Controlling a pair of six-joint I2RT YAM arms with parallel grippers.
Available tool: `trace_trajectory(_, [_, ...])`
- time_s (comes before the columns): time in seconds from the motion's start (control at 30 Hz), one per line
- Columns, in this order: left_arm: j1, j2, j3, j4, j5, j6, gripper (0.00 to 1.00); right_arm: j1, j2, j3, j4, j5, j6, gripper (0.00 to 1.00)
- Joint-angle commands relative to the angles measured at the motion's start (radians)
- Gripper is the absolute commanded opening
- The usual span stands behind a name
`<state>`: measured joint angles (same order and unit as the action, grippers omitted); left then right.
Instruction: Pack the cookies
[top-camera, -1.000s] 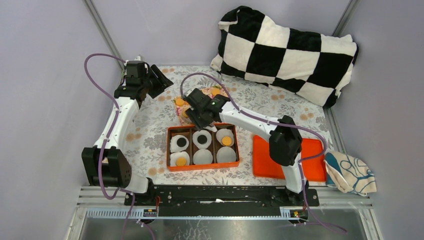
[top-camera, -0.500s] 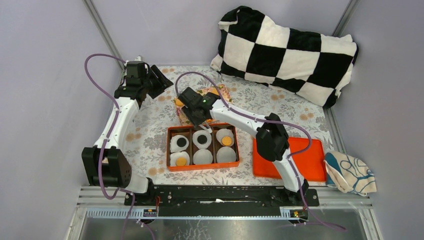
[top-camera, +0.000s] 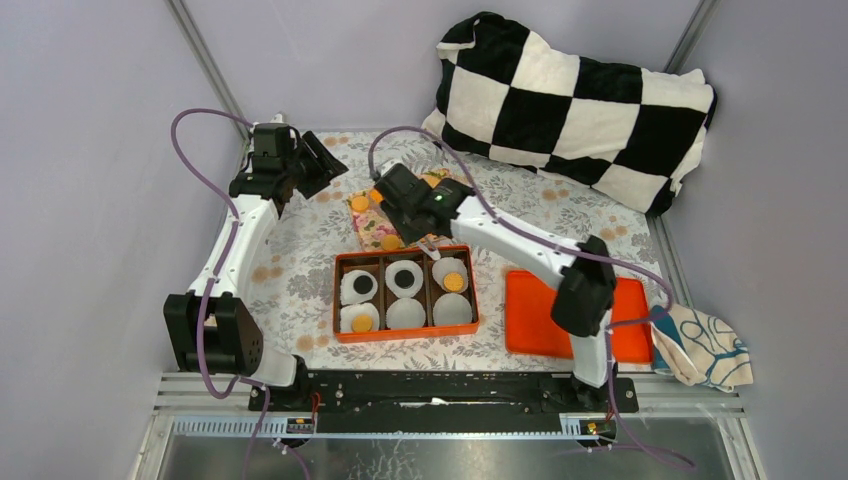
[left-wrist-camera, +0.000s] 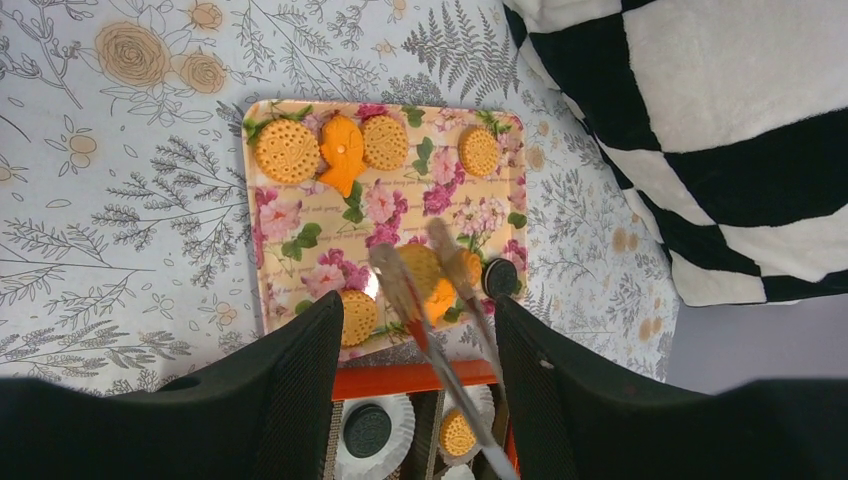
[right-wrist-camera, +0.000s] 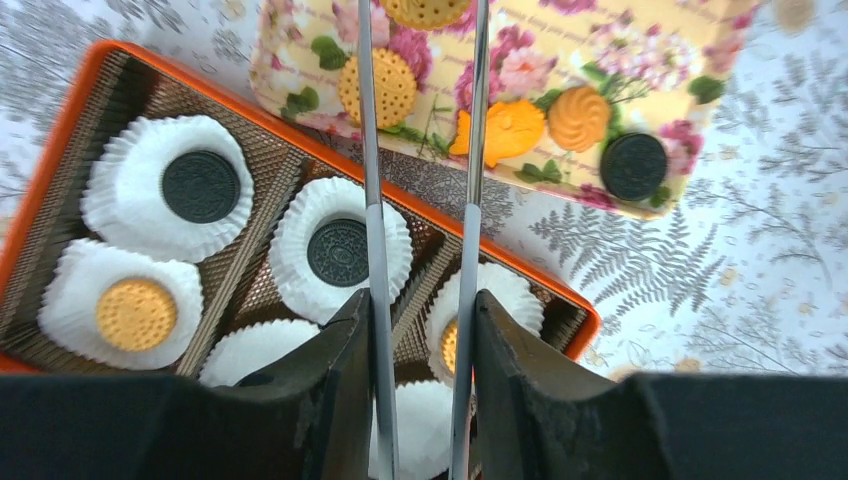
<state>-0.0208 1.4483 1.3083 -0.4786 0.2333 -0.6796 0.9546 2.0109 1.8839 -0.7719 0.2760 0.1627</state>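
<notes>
Metal rods of the right tool (right-wrist-camera: 422, 12) run straight up the right wrist view, crossing the orange box (right-wrist-camera: 583, 322) to reach the flowered tray (right-wrist-camera: 620, 70). There they stand slightly apart, one on each side of a tan cookie (right-wrist-camera: 425, 8) at the top edge; we cannot tell whether they already pinch it. The other loose cookies (left-wrist-camera: 385, 142) lie scattered on that tray. Four paper cups in the box are filled, and an empty cup (right-wrist-camera: 250, 350) sits nearer the wrist, so we judge the carry runs back down the frame. The left tool (left-wrist-camera: 417, 300) hangs high above the tray, spread wide and holding nothing.
</notes>
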Motion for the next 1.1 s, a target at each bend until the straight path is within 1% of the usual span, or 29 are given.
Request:
trace_trajectory(0.0, [0.0,-0.022,-0.014,0.037,0.02,-0.003,0.62,-0.002,-0.211,-0.024,0.059,0.046,-0.005,0.12])
trace_trajectory(0.1, [0.001,-0.025,-0.015,0.037,0.024,-0.006,0.62,-0.002,-0.29,-0.065,0.029,-0.005,0.006,0.12])
trace_trajectory(0.2, [0.0,-0.028,-0.014,0.037,0.03,-0.008,0.62,0.024,-0.373,-0.153,0.007,-0.053,0.019,0.12])
trace_trajectory(0.27, [-0.001,-0.029,-0.014,0.037,0.033,-0.009,0.62,0.081,-0.427,-0.227,-0.019,-0.024,0.018,0.13])
trace_trajectory(0.37, [-0.002,-0.034,-0.015,0.037,0.037,-0.011,0.62,0.183,-0.492,-0.333,-0.082,0.022,0.059,0.14])
trace_trajectory(0.47, [-0.008,-0.033,-0.015,0.038,0.039,-0.015,0.62,0.241,-0.543,-0.436,-0.125,-0.017,0.126,0.14])
trace_trajectory(0.57, [-0.019,-0.031,-0.014,0.042,0.037,-0.022,0.62,0.267,-0.587,-0.521,-0.115,-0.074,0.174,0.14])
trace_trajectory(0.73, [-0.042,-0.029,-0.003,0.043,0.026,-0.028,0.62,0.274,-0.592,-0.571,-0.096,-0.083,0.19,0.16])
trace_trajectory(0.87, [-0.044,-0.032,0.001,0.036,0.015,-0.024,0.62,0.276,-0.57,-0.55,-0.1,-0.099,0.169,0.22])
trace_trajectory(0.9, [-0.044,-0.033,0.002,0.033,0.012,-0.022,0.62,0.276,-0.566,-0.542,-0.1,-0.115,0.165,0.28])
trace_trajectory(0.97, [-0.044,-0.032,0.004,0.034,0.01,-0.021,0.63,0.277,-0.562,-0.529,-0.099,-0.141,0.156,0.3])
trace_trajectory(1.07, [-0.044,-0.027,0.006,0.033,0.015,-0.021,0.63,0.278,-0.558,-0.515,-0.099,-0.166,0.148,0.43])
